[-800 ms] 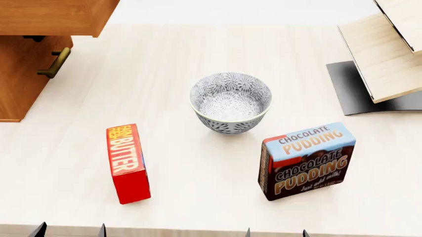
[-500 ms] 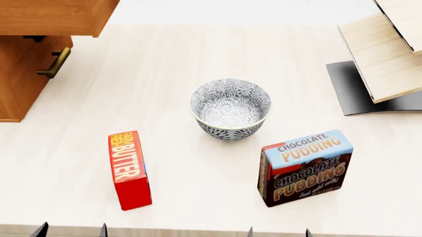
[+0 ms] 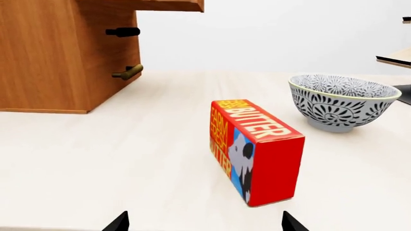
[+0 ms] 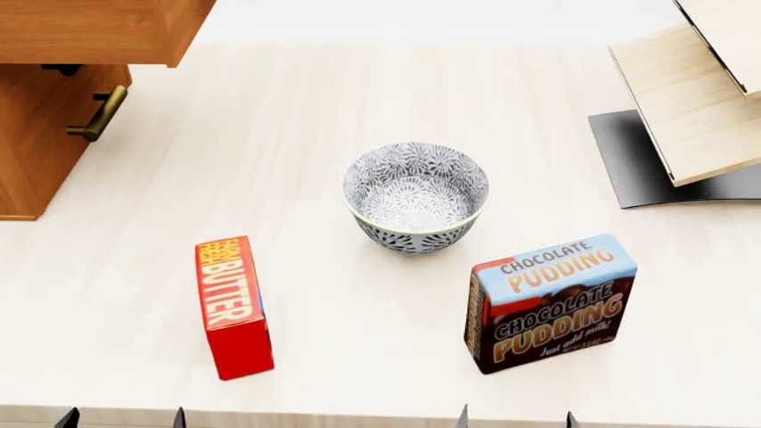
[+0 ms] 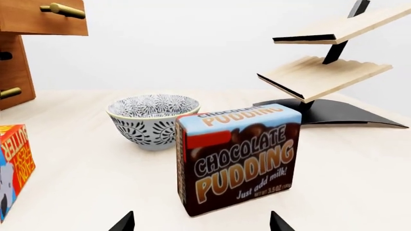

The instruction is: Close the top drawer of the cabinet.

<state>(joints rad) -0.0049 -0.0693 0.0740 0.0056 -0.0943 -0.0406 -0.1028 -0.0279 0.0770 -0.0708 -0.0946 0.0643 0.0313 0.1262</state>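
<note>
The orange-brown cabinet [image 4: 36, 143] stands at the table's far left. Its top drawer [image 4: 95, 31] sticks out over the table, pulled open. In the right wrist view the top drawer [image 5: 42, 19] shows its brass bar handle [image 5: 63, 10]. The lower drawer's brass handle [image 4: 99, 114] shows below it. In the left wrist view the cabinet [image 3: 64, 53] stands large at the upper left. My left gripper [image 4: 123, 417] and right gripper [image 4: 515, 416] are open and empty at the table's near edge; only their black fingertips show, away from the cabinet.
A red butter box [image 4: 233, 306], a patterned bowl [image 4: 416, 196] and a chocolate pudding box [image 4: 551, 301] stand on the pale table [image 4: 298, 107]. A pale wood slanted rack [image 4: 701, 89] on a black base stands at the far right.
The view stayed still between the first two frames, but the table's objects sit a little lower. Since then the left fingertips have sunk a little and the right pair has edged right.
</note>
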